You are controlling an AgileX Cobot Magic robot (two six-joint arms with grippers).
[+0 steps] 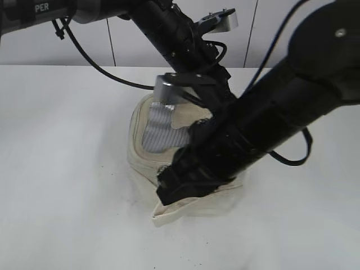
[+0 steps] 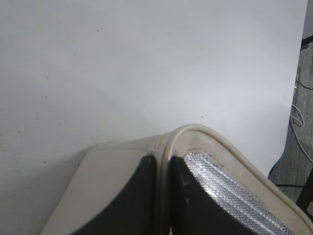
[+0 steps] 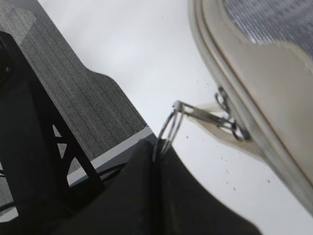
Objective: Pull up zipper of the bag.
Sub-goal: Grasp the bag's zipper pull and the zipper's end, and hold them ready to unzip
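Note:
The cream-white bag (image 1: 140,154) stands mid-table, its grey mesh lid window (image 1: 157,126) tilted toward the camera. My left gripper (image 1: 216,107) reaches over it from the back. In the left wrist view the left gripper (image 2: 162,161) is shut on the bag's lid rim (image 2: 195,132). My right gripper (image 1: 164,192) lies low at the bag's front. In the right wrist view the right gripper (image 3: 156,147) is shut on the round wire ring (image 3: 169,128) of the silver zipper pull (image 3: 205,113). The pull stretches out from the zipper track (image 3: 208,54) on the bag (image 3: 264,83).
A loose cream strap flap (image 1: 194,211) lies on the white table (image 1: 67,169) in front of the bag. The table edge with grey floor (image 3: 83,93) and a black frame (image 3: 29,112) lies behind the right gripper. Cables lie on the floor (image 2: 301,112) past the table's edge.

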